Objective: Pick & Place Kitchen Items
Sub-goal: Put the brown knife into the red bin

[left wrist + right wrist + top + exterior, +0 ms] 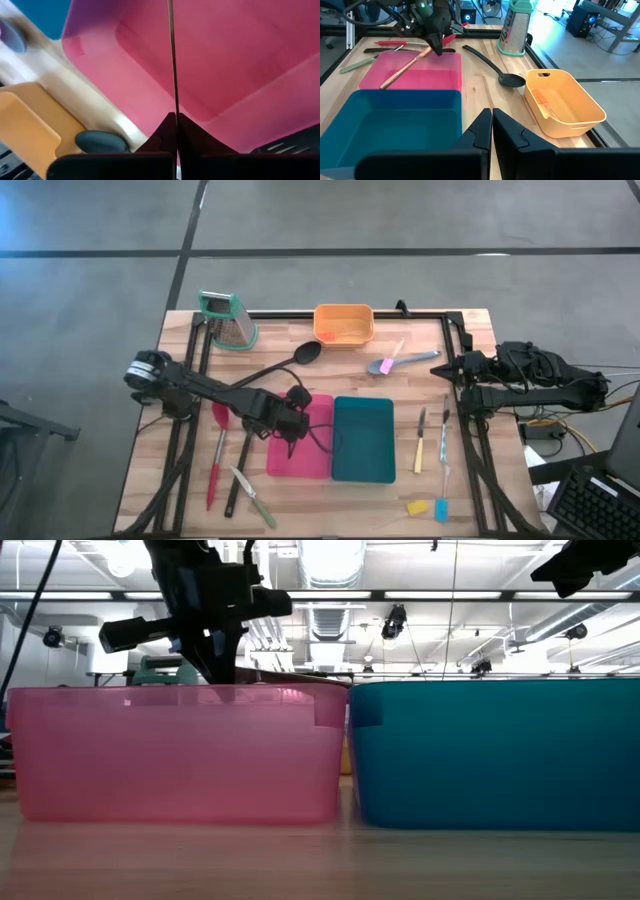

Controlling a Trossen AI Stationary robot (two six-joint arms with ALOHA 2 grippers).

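Observation:
My left gripper [290, 426] hangs over the pink bin [318, 465], shut on a slim tan utensil [402, 70]. The utensil slants down from the fingers toward the teal bin [363, 442]. Whether its low end [383, 85] touches the pink bin's wall, I cannot tell. On the table lie a black spoon [290, 361], a red spatula [217, 450], a lilac spoon [392, 363], a green-handled knife [255, 496], and yellow- and blue-handled knives [420, 446]. My right gripper [492, 119] waits shut at the table's right edge. My left gripper pinches the utensil's upper end [431, 50] between its two fingers, seen edge-on as a thin line [173, 75] in the left wrist view. The fingers slant downward from the table's left side. The utensil points down and away from them, over the pink bin's inside.
An orange bin [344, 325] and a metal grater with a teal top [228, 320] stand at the far edge. Small yellow [417, 507] and blue [441, 508] pieces lie near the front right. A black-handled utensil [240, 470] lies left of the pink bin.

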